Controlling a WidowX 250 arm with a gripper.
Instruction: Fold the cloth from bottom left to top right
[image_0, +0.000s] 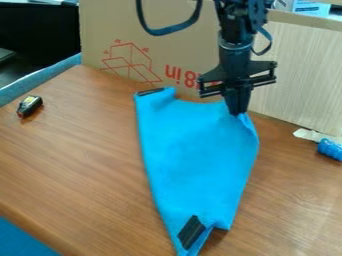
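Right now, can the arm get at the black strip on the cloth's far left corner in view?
Probably yes: the tool is down at the cloth's far right corner and nothing stands between it and the black strip, though the cardboard close behind could crowd it.

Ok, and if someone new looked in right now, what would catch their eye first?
Probably the bright blue cloth, spread down the middle of the wooden table, with a black patch near its lower end. Next, the black gripper at the cloth's upper right, its closed fingers pinching the edge. Behind them, the cardboard printed in red stands out too.
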